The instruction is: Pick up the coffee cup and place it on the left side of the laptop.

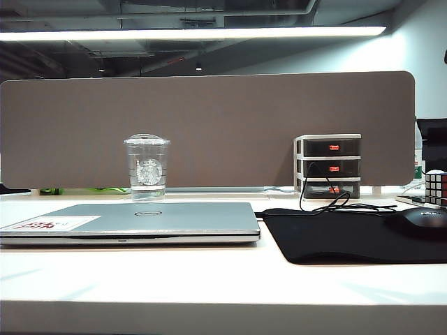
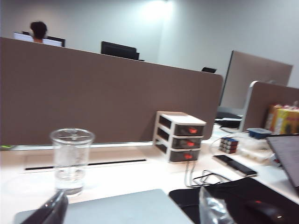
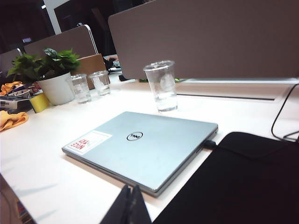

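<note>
The coffee cup (image 1: 147,167) is clear plastic with a domed lid and a pale round logo. It stands upright behind the closed silver laptop (image 1: 133,222), close to the partition. Neither gripper shows in the exterior view. In the left wrist view the cup (image 2: 71,161) stands beyond the laptop (image 2: 121,207). My left gripper (image 2: 131,212) is open, its fingers (image 2: 49,212) far apart with nothing held. In the right wrist view my right gripper (image 3: 131,191) is shut and empty, short of the laptop's (image 3: 145,147) near edge. The cup (image 3: 161,86) stands beyond the laptop's far side.
A black mouse pad (image 1: 335,234) with a mouse (image 1: 422,220) lies right of the laptop. Behind it stands a small white drawer unit (image 1: 328,166) with a black cable (image 1: 328,202), and a puzzle cube (image 1: 436,185) further right. A potted plant (image 3: 53,74) and two clear cups (image 3: 88,84) stand off to the side. A brown partition (image 1: 209,125) backs the desk.
</note>
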You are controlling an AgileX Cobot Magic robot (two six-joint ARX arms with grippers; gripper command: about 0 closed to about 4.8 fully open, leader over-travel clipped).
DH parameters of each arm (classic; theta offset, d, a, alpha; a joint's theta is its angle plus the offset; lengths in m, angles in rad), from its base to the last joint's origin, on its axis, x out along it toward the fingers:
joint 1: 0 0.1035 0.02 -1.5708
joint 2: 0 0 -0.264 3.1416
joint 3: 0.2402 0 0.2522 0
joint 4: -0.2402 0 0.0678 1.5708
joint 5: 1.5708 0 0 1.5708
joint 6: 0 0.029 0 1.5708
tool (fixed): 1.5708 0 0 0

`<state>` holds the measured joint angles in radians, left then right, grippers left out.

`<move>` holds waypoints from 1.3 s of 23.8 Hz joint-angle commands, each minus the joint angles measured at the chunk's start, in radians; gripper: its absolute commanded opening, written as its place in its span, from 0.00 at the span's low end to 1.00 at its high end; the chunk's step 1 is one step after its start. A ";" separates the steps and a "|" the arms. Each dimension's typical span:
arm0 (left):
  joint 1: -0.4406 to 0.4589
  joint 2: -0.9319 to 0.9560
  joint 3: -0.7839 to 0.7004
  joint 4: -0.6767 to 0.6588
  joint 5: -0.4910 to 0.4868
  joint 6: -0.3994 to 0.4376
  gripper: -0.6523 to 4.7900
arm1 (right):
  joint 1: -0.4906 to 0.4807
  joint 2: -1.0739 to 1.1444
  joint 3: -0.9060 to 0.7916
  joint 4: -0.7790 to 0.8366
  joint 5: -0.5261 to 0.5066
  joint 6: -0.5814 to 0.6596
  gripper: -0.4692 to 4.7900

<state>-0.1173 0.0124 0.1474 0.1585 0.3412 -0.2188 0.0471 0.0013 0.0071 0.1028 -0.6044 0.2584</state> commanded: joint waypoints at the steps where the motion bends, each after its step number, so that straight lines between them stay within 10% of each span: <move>1: 0.002 0.092 0.036 -0.037 -0.012 0.055 0.81 | 0.001 -0.002 -0.006 -0.010 -0.001 0.003 0.08; 8: 0.006 0.502 0.067 0.338 -0.007 0.127 1.00 | 0.001 -0.002 -0.006 -0.011 -0.002 0.003 0.08; 18: 0.010 1.226 0.259 0.727 0.085 0.222 1.00 | 0.001 -0.002 -0.006 -0.032 -0.024 0.003 0.09; 28: 0.029 1.664 0.599 0.770 0.107 0.273 1.00 | 0.000 -0.002 -0.006 -0.084 -0.027 0.003 0.09; 31: 0.032 1.717 0.633 0.771 -0.045 0.272 1.00 | 0.000 -0.002 -0.006 -0.084 -0.027 0.003 0.09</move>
<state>-0.0868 1.7309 0.7750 0.9157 0.3519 0.0521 0.0467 0.0013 0.0071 0.0090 -0.6296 0.2584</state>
